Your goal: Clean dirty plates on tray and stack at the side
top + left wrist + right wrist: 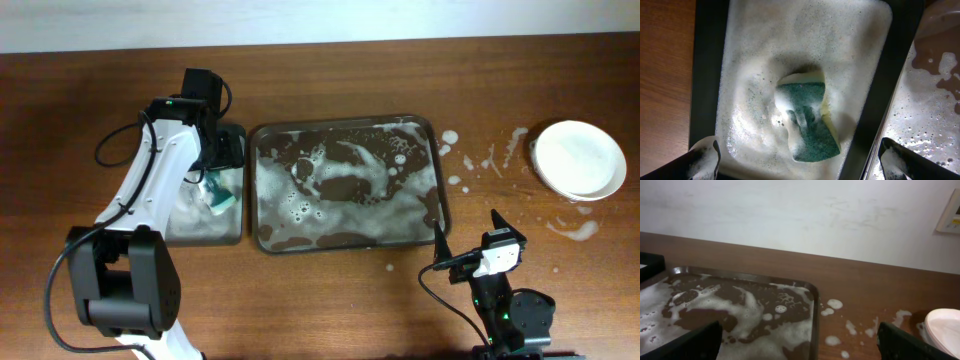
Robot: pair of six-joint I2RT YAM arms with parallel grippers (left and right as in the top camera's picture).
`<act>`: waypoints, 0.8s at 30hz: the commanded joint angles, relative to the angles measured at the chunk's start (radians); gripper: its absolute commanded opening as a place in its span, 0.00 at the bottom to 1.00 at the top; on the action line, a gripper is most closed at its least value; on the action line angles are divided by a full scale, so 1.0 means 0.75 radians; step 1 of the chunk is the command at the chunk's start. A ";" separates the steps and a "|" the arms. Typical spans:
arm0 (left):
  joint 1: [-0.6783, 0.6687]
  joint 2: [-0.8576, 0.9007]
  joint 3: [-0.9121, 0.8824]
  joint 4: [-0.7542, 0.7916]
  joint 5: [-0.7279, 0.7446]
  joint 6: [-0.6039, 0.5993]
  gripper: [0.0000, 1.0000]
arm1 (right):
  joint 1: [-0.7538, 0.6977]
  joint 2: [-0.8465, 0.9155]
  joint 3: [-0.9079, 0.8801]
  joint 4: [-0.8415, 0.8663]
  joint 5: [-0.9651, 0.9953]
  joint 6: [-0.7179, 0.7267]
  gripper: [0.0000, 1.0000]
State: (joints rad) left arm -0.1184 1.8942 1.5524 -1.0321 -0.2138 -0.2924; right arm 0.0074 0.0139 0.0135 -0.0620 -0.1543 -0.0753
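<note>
The large dark grey tray (441, 165) lies mid-table, streaked with white foam and holding no plates; its right rim shows in the right wrist view (813, 315). The white plates (577, 158) sit stacked at the far right of the table, and their edge shows in the right wrist view (945, 325). My left gripper (213, 186) hangs open over the smaller foamy tray (236, 134), its foam-coated fingers (800, 162) wide apart just short of the green sponge (810, 127). My right gripper (799, 342) is open and empty near the table's front edge (470, 262).
The green sponge (222, 197) lies in foam in the smaller tray (707, 75). Foam blobs (470, 160) dot the table between the large tray and the plates. A wall (800, 215) stands behind the table.
</note>
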 commanded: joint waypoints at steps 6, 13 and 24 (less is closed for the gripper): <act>-0.004 -0.191 -0.046 0.248 -0.019 0.003 0.99 | 0.011 -0.010 -0.011 -0.003 0.012 0.006 0.99; -0.004 -0.673 -0.451 0.672 0.007 0.155 0.99 | 0.011 -0.010 -0.011 -0.003 0.012 0.006 0.98; 0.035 -1.580 -1.336 1.222 0.198 0.497 0.99 | 0.011 -0.010 -0.011 -0.003 0.012 0.006 0.98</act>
State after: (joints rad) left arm -0.1120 0.8528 0.6598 -0.1249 -0.0929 0.0387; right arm 0.0074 0.0139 0.0135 -0.0616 -0.1539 -0.0753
